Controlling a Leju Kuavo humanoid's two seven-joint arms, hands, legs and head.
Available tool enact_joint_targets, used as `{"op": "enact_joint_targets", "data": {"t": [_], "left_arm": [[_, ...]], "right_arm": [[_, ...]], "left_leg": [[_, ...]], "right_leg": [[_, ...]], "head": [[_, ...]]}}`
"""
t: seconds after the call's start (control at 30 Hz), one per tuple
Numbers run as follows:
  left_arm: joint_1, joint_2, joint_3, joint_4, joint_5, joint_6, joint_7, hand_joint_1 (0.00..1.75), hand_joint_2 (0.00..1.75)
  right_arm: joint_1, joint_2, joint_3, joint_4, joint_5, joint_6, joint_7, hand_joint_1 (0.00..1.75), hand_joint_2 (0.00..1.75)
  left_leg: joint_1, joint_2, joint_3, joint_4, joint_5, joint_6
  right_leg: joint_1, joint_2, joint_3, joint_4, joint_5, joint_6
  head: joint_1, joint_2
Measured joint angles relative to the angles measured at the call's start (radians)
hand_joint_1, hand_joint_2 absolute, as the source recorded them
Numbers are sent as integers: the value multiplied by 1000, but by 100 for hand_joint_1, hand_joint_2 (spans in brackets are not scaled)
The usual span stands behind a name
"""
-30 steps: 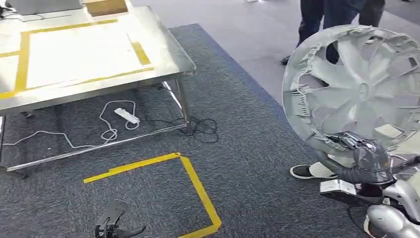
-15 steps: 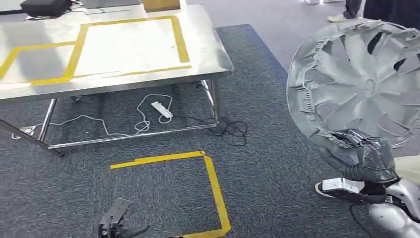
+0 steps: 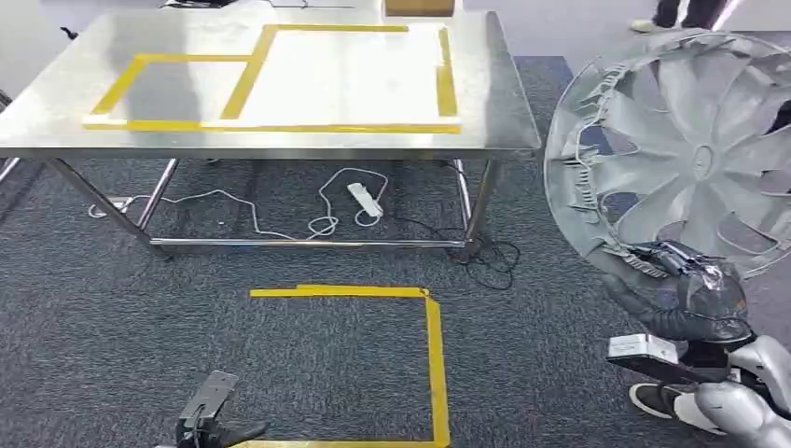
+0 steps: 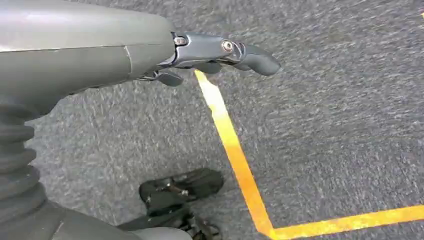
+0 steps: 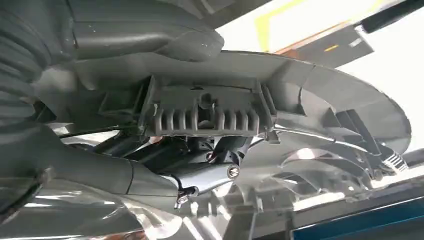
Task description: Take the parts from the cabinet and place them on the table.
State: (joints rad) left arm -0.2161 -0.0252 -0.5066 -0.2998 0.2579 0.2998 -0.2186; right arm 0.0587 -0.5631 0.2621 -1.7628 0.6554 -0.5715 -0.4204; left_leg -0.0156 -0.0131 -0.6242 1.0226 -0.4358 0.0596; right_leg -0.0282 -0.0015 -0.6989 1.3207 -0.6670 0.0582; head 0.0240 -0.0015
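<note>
The right hand (image 3: 686,299) grips the wheel cover (image 3: 686,154) at its rim; the left hand (image 4: 220,52) hangs empty, fingers apart. Carrying step: next, approach the table (image 3: 504,103) at 11 o'clock.

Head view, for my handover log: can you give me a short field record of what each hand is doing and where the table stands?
part: grey wheel cover, held upright
right hand: grips the wheel cover's lower rim
left hand: holds nothing, hangs low over the carpet
table: steel, ahead of the robot, yellow tape rectangles on top
floor: yellow tape outline on the grey carpet before the table
</note>
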Motion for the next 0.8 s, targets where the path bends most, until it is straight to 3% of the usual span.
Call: {"op": "enact_joint_targets", "data": {"t": [0.03,0.07,0.13,0.17,0.2,0.33,0.4,0.43,0.5,0.53,0.57,0.6,0.67,0.7,0.73,0.8], "left_arm": [[2,0,0,0,0,-2,0,0,175],[3,0,0,0,0,-2,0,0,175],[3,-2,0,0,0,-2,0,0,175],[2,-2,0,0,0,-2,0,0,175],[1,-1,0,0,0,-2,0,0,175],[8,2,0,0,-4,-2,1,0,175],[7,4,0,0,-7,-2,3,0,175],[5,3,0,0,-8,-2,3,0,175],[6,3,0,0,-10,-2,3,0,175],[8,3,0,0,-10,-2,3,0,175],[10,3,0,0,-11,-2,3,0,175],[11,3,0,0,-11,-2,3,0,175],[10,4,0,0,-13,-2,3,0,175],[9,5,0,0,-14,-2,3,0,175],[8,4,0,0,-14,-2,2,0,175],[11,6,0,0,-17,-4,2,0,175]], "right_arm": [[0,1,1,0,0,0,0,175,175],[1,2,2,1,0,0,0,175,175],[0,2,2,1,0,0,1,175,175],[0,2,2,1,0,0,1,175,175],[-1,2,3,2,0,0,0,175,175],[-5,4,3,3,0,-1,0,175,175],[-5,5,3,3,-2,-1,-1,175,175],[-5,5,4,4,-2,-1,-2,175,175],[-6,6,6,5,-3,0,-4,175,175],[-5,6,8,5,-3,-1,-4,175,175],[-5,6,11,6,-3,-1,-4,175,175],[-5,6,12,6,-3,-1,-4,175,175],[-5,7,12,6,-5,-1,-4,175,175],[-6,7,12,7,-6,-1,-5,175,175],[-9,7,12,8,-10,0,-9,175,175],[-9,8,13,8,-21,0,-21,175,175]], "left_leg": [[0,-12,3,0,-2,1],[0,-22,8,0,-5,0],[3,-45,19,3,-13,-6],[3,-53,22,7,-18,-11],[-3,-62,17,14,-23,-18],[3,-85,10,15,-24,-36],[0,-29,-3,49,-49,-51],[4,-7,-38,123,-91,-58],[11,4,-120,286,-155,-65],[14,4,-145,331,-160,-67],[15,5,-143,320,-138,-68],[15,6,-122,270,-98,-65],[13,18,-37,88,0,-53],[8,31,-10,38,2,-47],[3,30,-6,21,-4,-42],[0,26,-8,20,-10,-36]], "right_leg": [[0,0,-26,20,16,1],[0,0,-24,-8,54,0],[-3,4,33,-168,166,-1],[-7,23,65,-255,206,0],[-7,44,81,-272,185,-1],[-5,25,95,-284,180,-26],[-9,11,103,-289,179,-38],[-8,2,106,-289,176,-43],[-7,-13,111,-289,170,-46],[-7,-19,114,-289,168,-45],[-7,-25,119,-289,164,-45],[-7,-31,124,-289,160,-43],[-6,-44,141,-289,150,-39],[-7,-46,144,-291,147,-36],[0,-49,141,-289,145,-29],[-1,-57,143,-298,145,-18]], "head": [[1,0],[0,0],[1,0],[2,0],[2,0],[0,0],[-4,0],[-6,0],[-6,0],[-6,0],[-6,0],[-7,0],[-6,0],[-5,0],[-5,0],[-4,0]]}}
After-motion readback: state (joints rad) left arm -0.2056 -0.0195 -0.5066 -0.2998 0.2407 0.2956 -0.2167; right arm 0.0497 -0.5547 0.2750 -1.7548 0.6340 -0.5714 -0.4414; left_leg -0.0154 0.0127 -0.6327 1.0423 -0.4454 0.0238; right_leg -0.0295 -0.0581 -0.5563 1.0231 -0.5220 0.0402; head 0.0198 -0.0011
